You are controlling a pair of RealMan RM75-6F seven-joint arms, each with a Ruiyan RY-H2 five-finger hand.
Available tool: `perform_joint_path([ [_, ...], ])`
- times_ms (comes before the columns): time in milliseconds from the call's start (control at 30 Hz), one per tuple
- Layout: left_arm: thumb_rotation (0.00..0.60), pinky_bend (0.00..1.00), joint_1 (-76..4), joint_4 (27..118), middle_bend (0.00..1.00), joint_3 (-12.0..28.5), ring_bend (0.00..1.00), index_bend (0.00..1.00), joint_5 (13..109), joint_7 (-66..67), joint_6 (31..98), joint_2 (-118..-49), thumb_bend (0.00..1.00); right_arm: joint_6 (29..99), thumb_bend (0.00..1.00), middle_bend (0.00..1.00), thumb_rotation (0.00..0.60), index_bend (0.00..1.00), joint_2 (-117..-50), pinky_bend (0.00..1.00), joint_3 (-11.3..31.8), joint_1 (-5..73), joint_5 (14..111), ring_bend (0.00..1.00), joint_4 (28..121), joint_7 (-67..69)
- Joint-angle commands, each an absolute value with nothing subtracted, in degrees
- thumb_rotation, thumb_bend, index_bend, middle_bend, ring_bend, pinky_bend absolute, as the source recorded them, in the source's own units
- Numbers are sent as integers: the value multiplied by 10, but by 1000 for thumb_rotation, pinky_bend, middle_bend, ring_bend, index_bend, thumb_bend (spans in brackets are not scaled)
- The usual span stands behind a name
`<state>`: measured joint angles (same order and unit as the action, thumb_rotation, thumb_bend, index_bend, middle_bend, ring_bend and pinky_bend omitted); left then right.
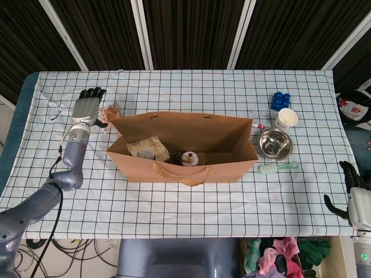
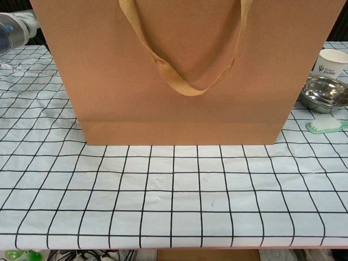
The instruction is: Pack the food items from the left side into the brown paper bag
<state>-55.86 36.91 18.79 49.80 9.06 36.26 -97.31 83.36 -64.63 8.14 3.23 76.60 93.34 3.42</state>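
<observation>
A checked cloth (image 1: 174, 197) covers the counter. On it: the bag (image 1: 182, 147) mid-counter, a snack packet (image 1: 110, 113) at its far left, and right of it a bowl (image 1: 275, 143), cup (image 1: 286, 119), brush (image 1: 277, 168) and blue block (image 1: 280, 100).

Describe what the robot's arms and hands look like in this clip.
The left robot hand has a silver-grey palm shell, black fingers, a ribbed metallic wrist, a blue-grey arm and a thin black cable alongside. The right robot hand matches: pale grey shell, black fingers, and a small green light lower down.

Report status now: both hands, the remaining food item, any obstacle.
Left robot hand open beside snack packet, not gripping. Right robot hand idle at table edge. Brown paper bag open, path clear.
</observation>
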Motion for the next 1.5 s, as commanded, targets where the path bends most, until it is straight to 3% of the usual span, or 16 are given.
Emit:
perform_joint_path([
  [33, 600, 35, -566, 330, 44, 191, 0, 108, 524, 28, 321, -996, 46, 835, 273, 60, 600, 31, -647, 281, 82, 32, 766, 162, 933, 34],
  [867, 600, 38, -579, 152, 62, 149, 0, 109, 647, -140, 244, -1085, 65, 843, 273, 72, 600, 41, -649, 281, 83, 30, 771, 169, 931, 31],
  [1167, 600, 169, -586, 110, 126, 152, 45, 109, 652, -126, 215, -1104, 65, 846, 273, 74, 600, 48, -650, 281, 84, 29, 772, 169, 930, 34],
  [1333, 600, 355, -581, 117, 241, 150, 213, 119, 664, -124, 249, -1107, 114, 845, 273, 74, 600, 49, -651, 281, 84, 29, 773, 169, 929, 32],
  [1500, 600, 462, -577, 127, 327, 147, 322, 134, 672, -118, 255, -1098, 208, 845, 272, 75, 600, 49, -651, 281, 84, 29, 773, 169, 929, 33],
])
